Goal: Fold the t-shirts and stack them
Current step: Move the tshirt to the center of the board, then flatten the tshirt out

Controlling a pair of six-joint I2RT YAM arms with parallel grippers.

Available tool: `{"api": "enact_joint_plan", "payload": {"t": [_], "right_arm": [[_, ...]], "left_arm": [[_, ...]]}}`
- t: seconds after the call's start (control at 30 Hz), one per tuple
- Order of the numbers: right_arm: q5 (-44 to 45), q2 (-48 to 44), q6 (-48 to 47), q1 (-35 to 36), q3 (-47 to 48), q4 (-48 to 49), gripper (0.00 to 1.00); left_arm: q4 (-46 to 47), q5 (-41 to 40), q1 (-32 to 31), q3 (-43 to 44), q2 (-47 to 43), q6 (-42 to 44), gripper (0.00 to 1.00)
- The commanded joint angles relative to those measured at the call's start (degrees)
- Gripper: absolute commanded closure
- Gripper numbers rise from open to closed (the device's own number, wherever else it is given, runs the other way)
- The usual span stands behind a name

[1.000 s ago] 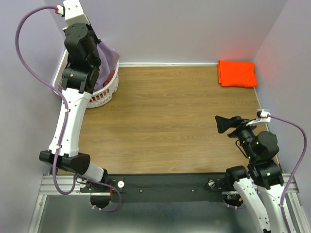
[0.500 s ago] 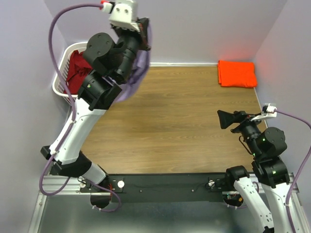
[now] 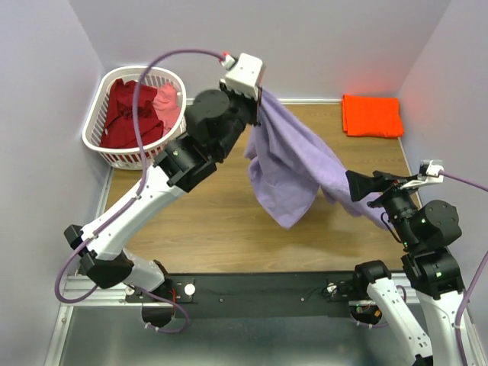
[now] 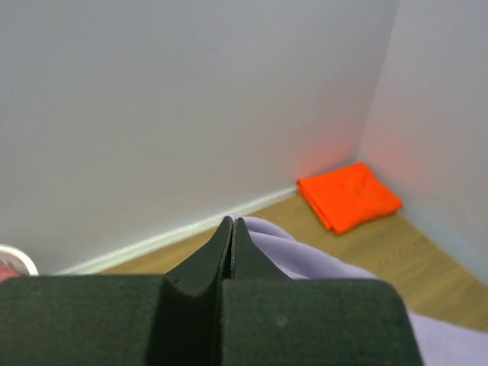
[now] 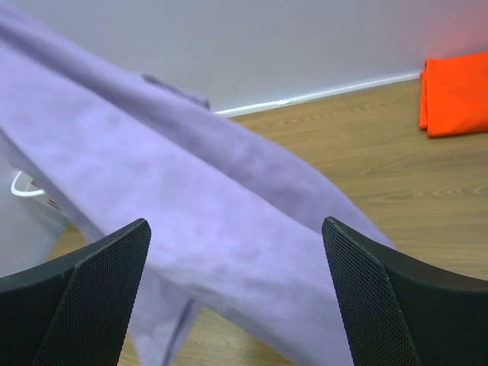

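table [image 3: 213, 229]: wood | far-right: folded orange t-shirt [image 3: 371, 115] | far-left: laundry basket [image 3: 114, 155]

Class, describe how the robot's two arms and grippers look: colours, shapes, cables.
Both the left arm and right arm have white links joined by chunky black joints. A lavender cable runs along each, ending at a white wrist box. The left gripper and right gripper have black wedge-shaped fingers; the right ones show a fine mesh texture.

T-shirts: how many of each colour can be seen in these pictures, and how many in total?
purple shirt: 1
orange shirt: 1
dark red shirt, in the basket: 1, as far as the heap shows
pink shirt, in the basket: 1
Total: 4
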Motion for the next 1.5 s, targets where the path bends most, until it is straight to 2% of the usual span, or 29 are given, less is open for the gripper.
{"api": "enact_joint_plan", "payload": {"t": [0.0, 0.07, 0.1, 0.13, 0.17, 0.2, 0.33, 0.37, 0.43, 0.53, 0.63, 0.7, 0.77, 0.83, 0.97, 1.03, 1.2, 1.33, 1.47], "right_arm": [[0.8, 1.0, -1.2, 0.3, 0.3, -3.2, 0.00], [0.0, 1.4, -1.0, 0.3, 0.0, -3.5, 0.00], [-0.9, 2.1, -0.7, 0.3, -0.2, -4.0, 0.00], [-1.3, 2.8, -0.6, 0.3, -0.6, -4.5, 0.00], [-1.7, 3.2, -0.1, 0.3, -0.9, -4.8, 0.00], [-2.3, 3.8, 0.2, 0.3, -1.1, -5.3, 0.00], [-2.2, 10.5, 3.6, 0.3, -2.3, -6.8, 0.00], [-2.3, 12.2, 3.7, 0.3, -2.3, -7.5, 0.00], [-3.4, 15.3, 3.6, 0.3, -2.5, -7.9, 0.00], [-4.8, 23.0, 5.1, 0.3, -2.1, -9.4, 0.00], [-5.2, 29.6, 6.2, 0.3, -2.9, -9.4, 0.01], [-3.7, 34.4, 7.4, 0.3, -4.0, -8.9, 0.11], [-2.0, 37.6, 7.7, 0.3, -5.0, -7.6, 0.16], [-0.8, 41.9, 8.6, 0.3, -6.5, -4.8, 0.28], [1.2, 48.4, 10.3, -0.2, -8.2, 1.8, 0.45], [3.2, 52.5, 10.8, -1.4, -8.9, 3.7, 0.50], [1.9, 60.0, 12.3, -6.2, -10.2, 9.8, 0.62], [0.1, 64.6, 12.4, -10.5, -9.7, 13.3, 0.64], [-2.3, 70.1, 13.6, -17.7, -7.2, 15.7, 0.64]], "left_arm": [[4.8, -1.7, 0.1, -14.5, -5.3, -5.6, 1.00], [6.2, -1.2, 0.1, -23.1, -5.9, -8.7, 0.99], [6.6, -1.4, 0.1, -25.7, -5.9, -9.7, 0.96], [7.8, -2.2, 0.2, -29.8, -5.3, -10.7, 0.85], [8.5, -2.2, 0.2, -31.2, -4.7, -10.9, 0.85], [9.3, -3.2, 0.4, -32.3, -3.9, -10.8, 0.74], [9.8, -4.4, 3.7, -30.0, 1.7, -12.2, 0.43], [9.5, -4.0, 4.2, -29.2, 3.1, -13.1, 0.28], [8.7, -3.7, 5.0, -28.2, 3.2, -15.6, 0.16], [7.3, -3.1, 5.4, -30.0, 0.4, -19.6, 0.14], [2.5, -3.2, 5.6, -35.4, -4.0, -25.1, 0.17], [0.6, -1.6, 5.7, -41.3, -8.3, -27.5, 0.23], [-1.0, 0.1, 5.8, -48.3, -13.5, -30.5, 0.26], [-2.0, 3.9, 5.8, -54.3, -17.2, -32.0, 0.29], [-4.9, 10.4, 5.8, -60.8, -25.3, -34.7, 0.35], [-6.0, 12.4, 5.8, -63.2, -26.9, -35.2, 0.36], [-6.2, 17.8, 5.8, -66.5, -28.7, -35.2, 0.36], [-5.4, 18.8, 5.8, -67.7, -28.7, -34.5, 0.36], [-4.0, 20.6, 5.8, -67.8, -25.9, -32.9, 0.36]]}}
